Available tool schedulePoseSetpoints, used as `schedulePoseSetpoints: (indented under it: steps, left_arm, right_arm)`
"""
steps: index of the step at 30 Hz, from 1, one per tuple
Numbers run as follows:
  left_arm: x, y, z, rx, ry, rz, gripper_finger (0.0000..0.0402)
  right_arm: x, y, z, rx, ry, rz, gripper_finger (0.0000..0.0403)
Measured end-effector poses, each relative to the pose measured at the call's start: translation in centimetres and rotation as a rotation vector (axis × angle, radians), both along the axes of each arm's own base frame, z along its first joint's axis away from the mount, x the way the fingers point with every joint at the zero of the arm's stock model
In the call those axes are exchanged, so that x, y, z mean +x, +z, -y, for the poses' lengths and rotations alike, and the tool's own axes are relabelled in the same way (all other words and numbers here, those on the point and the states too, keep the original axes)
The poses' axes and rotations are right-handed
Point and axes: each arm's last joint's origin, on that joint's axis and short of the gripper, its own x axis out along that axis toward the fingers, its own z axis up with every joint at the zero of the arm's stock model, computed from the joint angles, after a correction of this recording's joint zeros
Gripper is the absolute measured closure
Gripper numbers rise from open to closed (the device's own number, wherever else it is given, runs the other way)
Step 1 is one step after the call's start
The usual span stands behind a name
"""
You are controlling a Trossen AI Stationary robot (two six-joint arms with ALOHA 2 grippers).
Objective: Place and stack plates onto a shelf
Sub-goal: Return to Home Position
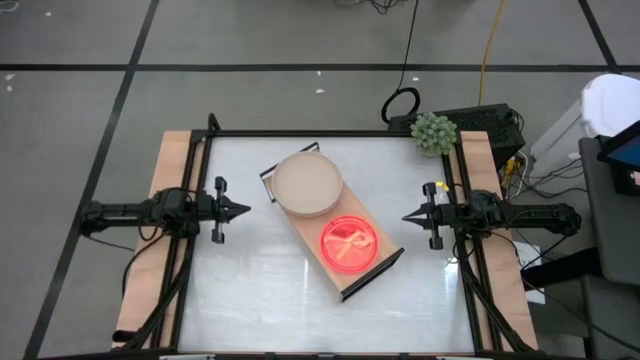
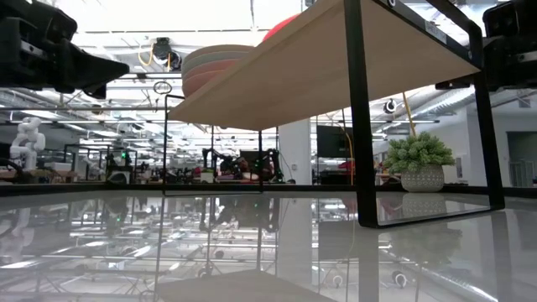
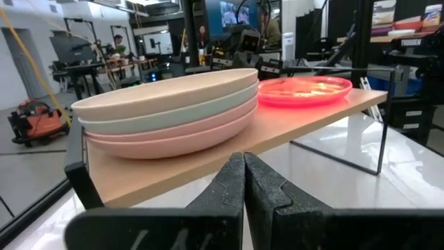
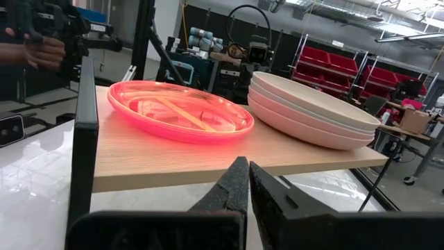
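Flanking the shelf [image 4: 208,156], left gripper [image 1: 243,210] and right gripper [image 1: 408,217], fingers closed on nothing — might clip its frame retracting, jolting the stacked plates [image 1: 307,183] loose.

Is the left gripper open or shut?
Shut: in the left wrist view, the left gripper has its two fingers pressed together, with nothing held between them.

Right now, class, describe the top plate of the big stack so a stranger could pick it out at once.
On the white table a wooden shelf stands diagonally, carrying two piles. One pile is small, glowing pink plates; the other is large and matte. The top plate there is beige, above a grey-green plate and a dusty-pink one.
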Motion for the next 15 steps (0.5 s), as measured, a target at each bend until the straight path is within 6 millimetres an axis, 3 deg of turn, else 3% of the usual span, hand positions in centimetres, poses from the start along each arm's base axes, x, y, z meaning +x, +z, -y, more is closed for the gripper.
schedulePoseSetpoints:
  steps: [15]
  left_arm:
    - [0.02,-0.18,-0.23,-0.066,-0.004,-0.018,0.0401]
  right_arm:
    - [0.0,0.0,0.0,0.0,0.0,0.0,0.0403]
